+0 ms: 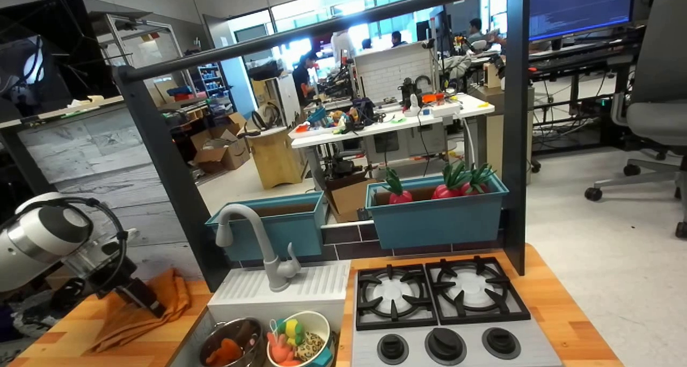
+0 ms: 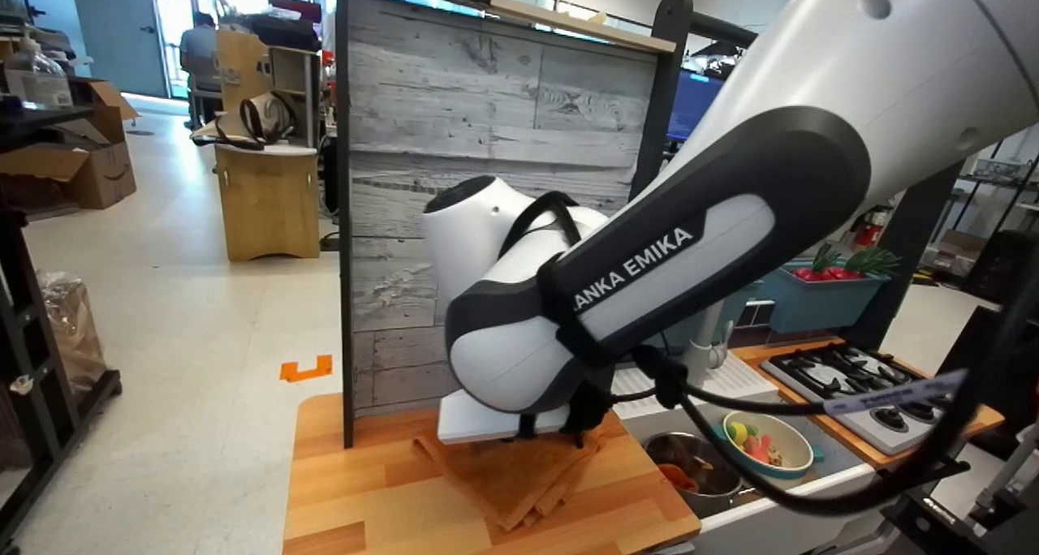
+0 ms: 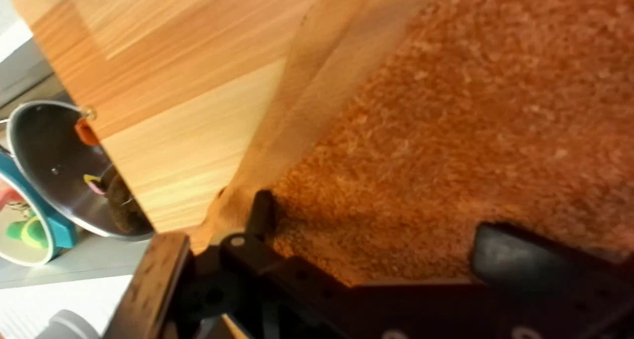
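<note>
From here the pincer (image 3: 375, 221) gapes, empty, at the cloth (image 3: 470, 116), which lies so low beneath it that a pinch could skid off and scrape the bench (image 3: 193, 88).

The wrist view's edge cuts off the orange cloth (image 3: 470, 126).

Fuzzy matt cloth (image 3: 470, 131), smooth wd worktop (image 3: 183, 71), shiny metal pot (image 3: 47, 150), matt plas.-look tap (image 1: 276, 273)
</note>
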